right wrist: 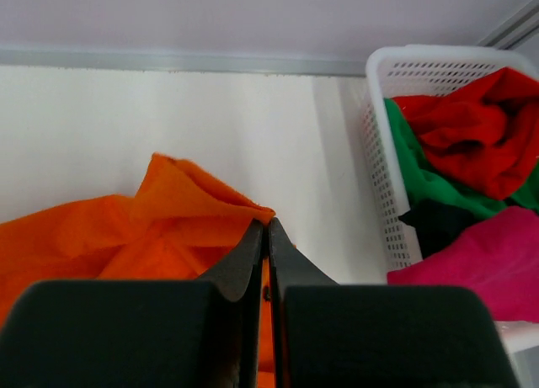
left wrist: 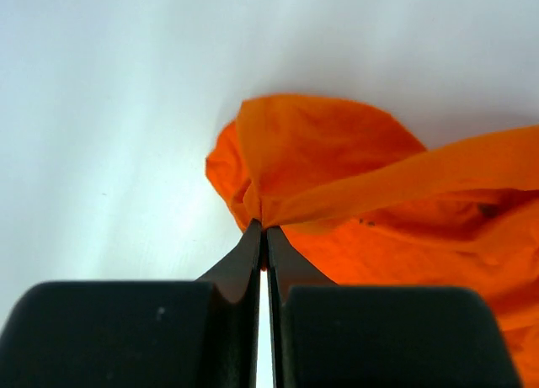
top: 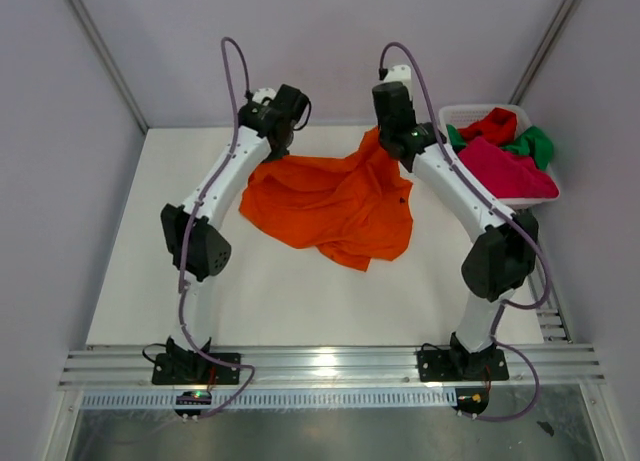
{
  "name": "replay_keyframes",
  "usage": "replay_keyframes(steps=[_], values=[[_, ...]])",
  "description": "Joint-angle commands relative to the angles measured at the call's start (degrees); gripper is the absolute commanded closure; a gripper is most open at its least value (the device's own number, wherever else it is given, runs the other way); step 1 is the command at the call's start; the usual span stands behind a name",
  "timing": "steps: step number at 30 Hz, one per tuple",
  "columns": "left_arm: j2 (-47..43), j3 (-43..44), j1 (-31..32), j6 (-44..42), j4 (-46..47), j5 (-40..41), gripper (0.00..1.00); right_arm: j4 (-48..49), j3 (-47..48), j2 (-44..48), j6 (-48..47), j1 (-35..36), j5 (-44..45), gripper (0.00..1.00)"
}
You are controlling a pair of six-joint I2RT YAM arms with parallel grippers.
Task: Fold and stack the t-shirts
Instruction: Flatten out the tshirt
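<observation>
1. A crumpled bright orange cloth t-shirt [top: 335, 206] lies on the white table [top: 300, 301], spread between the two arms;
2. at that shirt's far left corner the left gripper [left wrist: 263, 228] has its fingers pressed together, pinching a gathered bit of orange cloth;
3. at its far right corner the right gripper [right wrist: 268, 224] pinches an orange fold the same way;
4. right of the orange shirt, a white plastic lattice basket [top: 452, 113] holds a red t-shirt [top: 490, 126], a green t-shirt [top: 537, 144] and a magenta-pink t-shirt [top: 510, 171].

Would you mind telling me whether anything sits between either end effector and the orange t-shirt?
Nothing visible does: the left end effector and the right end effector are each shut on a fold of the orange t-shirt. The basket stands apart at the far right.
</observation>
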State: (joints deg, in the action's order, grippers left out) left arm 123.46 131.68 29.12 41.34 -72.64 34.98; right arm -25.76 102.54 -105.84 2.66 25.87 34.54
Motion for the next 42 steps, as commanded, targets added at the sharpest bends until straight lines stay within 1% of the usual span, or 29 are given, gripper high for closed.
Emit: replay_keyframes(steps=[1, 3, 4, 5, 6, 7, 8, 9, 10, 11, 13, 14, 17, 19, 20, 21, 25, 26, 29, 32, 36, 38, 40, 41, 42], values=[[-8.4, 3.6, -0.1, -3.5, -5.5, 6.1, 1.00, 1.6, 3.6, 8.8, -2.0, 0.1, 3.6, 0.97], [-11.2, 2.9, -0.1, -4.7, -4.5, 6.3, 1.00, 1.2, 4.2, 12.0, -3.1, 0.1, 4.1, 0.97], [-14.3, 2.3, 0.0, -6.2, -3.7, 6.2, 1.00, 1.0, 4.3, 13.0, -4.1, 0.1, 4.4, 0.97], [-16.0, 1.4, 0.0, -7.1, -1.5, 5.7, 1.00, 0.7, 4.4, 14.2, -5.3, 0.1, 4.7, 0.97], [-18.1, -1.4, 0.0, -8.1, 0.3, 5.1, 1.00, 0.5, 4.4, 16.7, -5.8, 0.1, 4.8, 0.97], [-22.7, -3.2, 0.0, -10.3, 2.5, 3.1, 1.00, 0.4, 4.3, 18.1, -6.4, 0.1, 4.8, 0.97], [-25.1, -4.9, -0.1, -11.3, 6.9, 1.9, 1.00, 0.2, 3.7, 19.6, -7.7, 0.1, 4.4, 0.97], [-27.5, -8.2, 0.0, -12.1, 9.2, 0.3, 1.00, 0.1, 3.4, 21.2, -8.2, 0.1, 4.1, 0.97], [-29.9, -9.6, 0.0, -12.8, 11.4, -2.4, 1.00, -0.1, 3.0, 24.3, -8.5, 0.1, 4.0, 0.97], [-34.3, -10.6, 0.0, -13.8, 14.9, -3.9, 1.00, -0.5, 2.9, 26.0, -8.5, 0.1, 3.6, 0.97], [-38.0, -12.8, 0.0, -14.5, 17.3, -6.3, 1.00, -1.0, 2.6, 31.2, -8.5, 0.1, 3.1, 0.97], [-41.3, -13.4, 0.0, -15.2, 18.4, -8.7, 1.00, -1.7, 2.6, 32.9, -8.4, 0.1, 2.6, 0.97], [-46.3, -16.4, 0.0, -15.9, 22.7, -13.3, 1.00, -3.3, 3.0, 39.1, -7.7, 0.1, 0.2, 0.97], [-50.7, -18.3, 0.0, -16.0, 25.0, -15.8, 1.00, -4.8, 4.2, 41.5, -6.9, 0.2, -1.7, 0.97], [-51.9, -18.6, 0.0, -15.9, 25.5, -18.3, 1.00, -6.8, 5.6, 43.4, -6.5, 0.1, -2.5, 0.97], [-54.3, -18.9, 0.0, -15.4, 26.3, -19.4, 1.00, -7.8, 6.4, 44.2, -6.2, 0.1, -4.0, 0.97], [-58.6, -18.4, 0.0, -13.7, 27.9, -23.6, 1.00, -11.3, 10.7, 47.6, -3.0, 0.1, -8.2, 0.97], [-59.0, -18.0, 0.0, -13.3, 27.7, -23.8, 1.00, -12.7, 12.1, 47.7, -2.7, 0.1, -8.8, 0.97], [-60.2, -14.1, 0.0, -12.4, 26.5, -24.6, 1.00, -15.6, 22.0, 47.2, 0.5, 0.1, -11.7, 0.97], [-60.9, -12.4, 0.0, -12.0, 26.3, -24.5, 1.00, -16.5, 27.3, 45.9, 3.0, 0.1, -14.8, 0.97], [-61.5, -12.4, 0.0, -11.9, 27.0, -22.9, 1.00, -16.1, 29.4, 44.1, 5.2, 0.1, -17.3, 0.97], [-61.0, -13.0, 0.0, -12.7, 27.2, -20.1, 1.00, -15.6, 28.9, 42.7, 5.0, 0.1, -17.1, 0.97], [-60.4, -14.2, 0.0, -13.6, 27.4, -16.2, 1.00, -14.5, 27.9, 40.6, 4.4, 0.1, -15.7, 0.97], [-60.0, -15.6, 0.0, -14.5, 27.4, -12.2, 1.00, -14.0, 25.7, 39.9, 3.9, 0.1, -15.0, 0.97], [-58.6, -16.2, 0.0, -15.1, 26.9, -10.2, 1.00, -13.4, 24.6, 39.1, 3.3, 0.1, -13.5, 0.97]])
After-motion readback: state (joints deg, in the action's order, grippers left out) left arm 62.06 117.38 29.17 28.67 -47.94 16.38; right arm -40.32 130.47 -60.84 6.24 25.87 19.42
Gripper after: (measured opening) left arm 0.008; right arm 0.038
